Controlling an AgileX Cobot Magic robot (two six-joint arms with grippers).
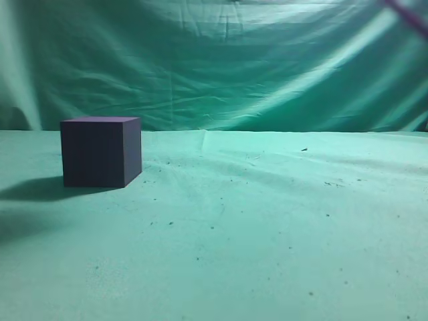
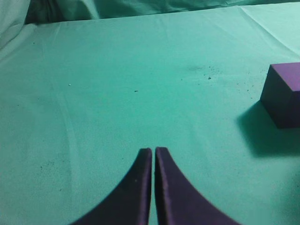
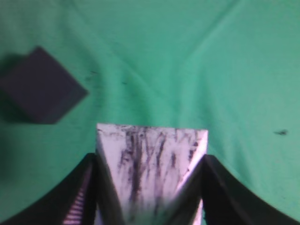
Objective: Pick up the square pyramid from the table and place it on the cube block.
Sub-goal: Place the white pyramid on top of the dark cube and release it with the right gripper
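The dark purple cube block stands on the green table at the left. It also shows at the right edge of the left wrist view and at the upper left of the right wrist view. My right gripper is shut on the white, dark-streaked square pyramid and holds it above the cloth, to the right of the cube. My left gripper is shut and empty, over bare cloth to the left of the cube. Neither the pyramid nor the grippers show in the exterior view.
Wrinkled green cloth covers the table and hangs as a backdrop. Small dark crumbs speckle the cloth. A thin purple part of an arm crosses the top right corner of the exterior view.
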